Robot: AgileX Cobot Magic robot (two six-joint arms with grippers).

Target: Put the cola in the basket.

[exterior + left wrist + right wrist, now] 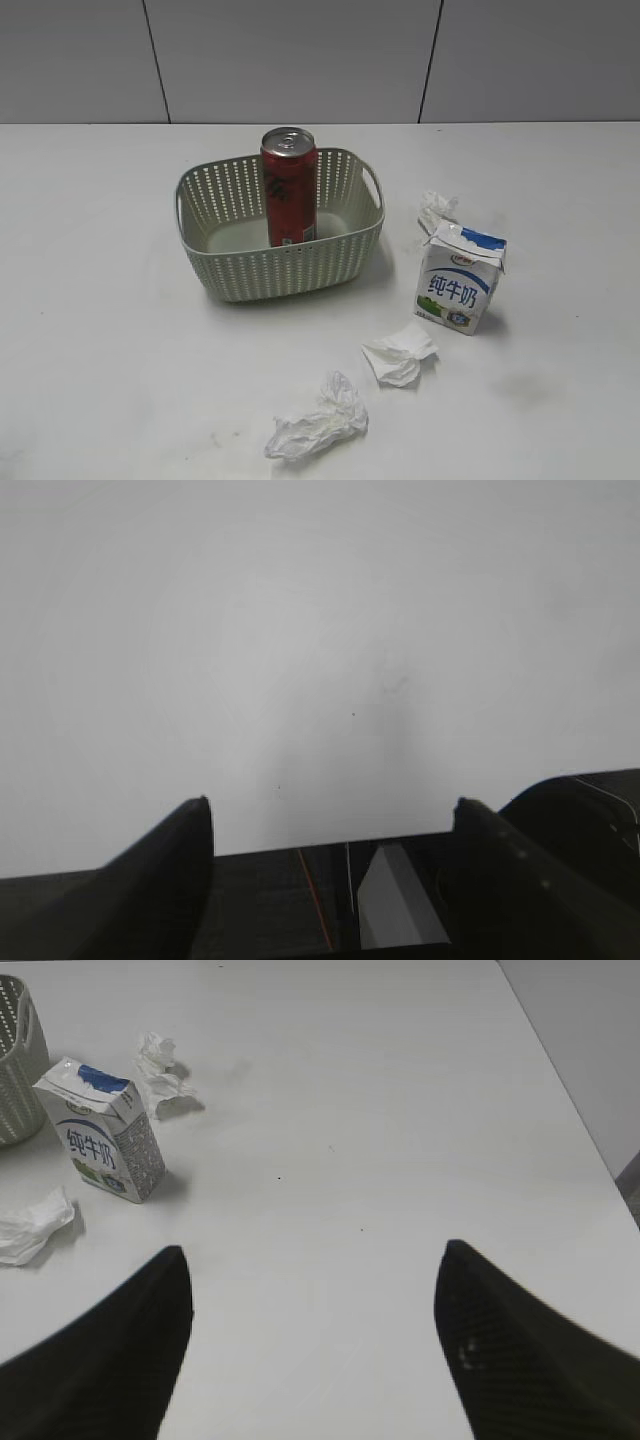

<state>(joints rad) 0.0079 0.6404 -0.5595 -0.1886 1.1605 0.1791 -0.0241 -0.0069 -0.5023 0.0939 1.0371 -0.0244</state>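
The cola point(289, 187) stands upright inside the basket point(281, 268) on the worktop point(100, 350). A milk carton point(460, 278) sits right of the basket, with crumpled tissues point(318, 422) scattered near it and in front.

Cola point(289, 190) upright in basket point(215, 200); milk carton point(460, 278) right of basket

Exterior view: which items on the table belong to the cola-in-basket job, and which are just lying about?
Part of the job:
- cola, standing upright inside the basket
- basket

Just lying about:
- milk carton, right of the basket
- crumpled tissue behind the carton
- crumpled tissue in front of the carton
- crumpled tissue nearest the camera
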